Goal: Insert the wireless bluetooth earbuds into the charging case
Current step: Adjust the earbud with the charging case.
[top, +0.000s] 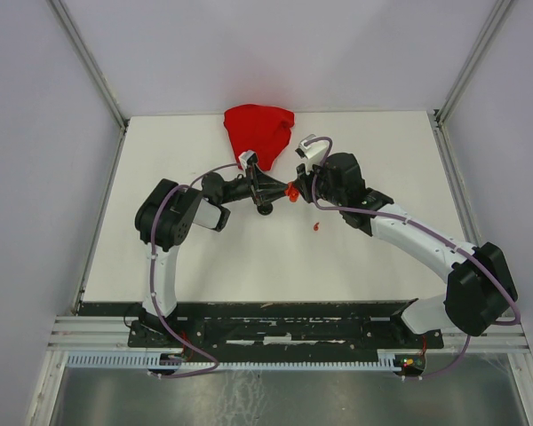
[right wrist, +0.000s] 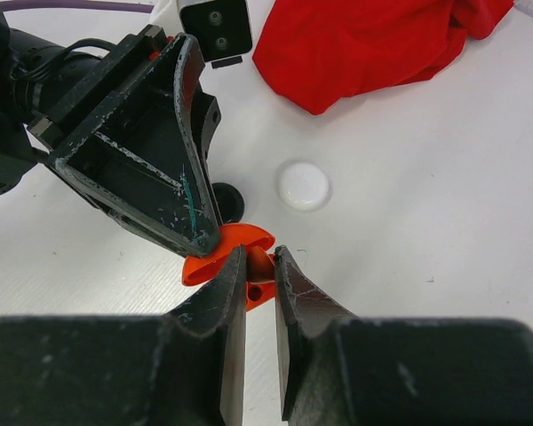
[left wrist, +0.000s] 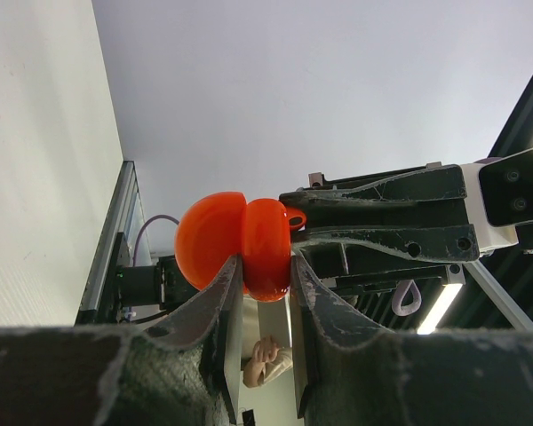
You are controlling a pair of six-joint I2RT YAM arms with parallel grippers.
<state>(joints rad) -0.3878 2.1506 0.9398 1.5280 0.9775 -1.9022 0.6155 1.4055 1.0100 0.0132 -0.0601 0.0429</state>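
My left gripper (left wrist: 266, 263) is closed down on the red charging case (left wrist: 209, 241). Its two fingers pinch one half of the opened clamshell, and the other half bulges out to the side of the fingers. The case is held up off the table (right wrist: 444, 195).

My right gripper (right wrist: 259, 257) sits tip to tip with the left one. Its jaws are nearly together, with only a narrow slot between them. In that slot is a small red piece, pressed right up against the case. I take it for a red earbud (right wrist: 259, 266), though it is too small and too hidden by the fingers to be sure. In the left wrist view it shows as a little red nub at the right gripper's tip, touching the rim of the case.

The left gripper's body crowds the space just ahead of my right fingers and blocks most of the case from that side. Beneath it, half covered, lies a black round case (right wrist: 231, 200). A white round case (right wrist: 304, 185) lies beyond the right fingertips, apart from everything else. Further beyond both grippers the red cloth (right wrist: 373, 40) lies bunched up. In the top view, a second small red piece (top: 315, 227) lies loose on the table, near the right gripper and back toward the arm's base.
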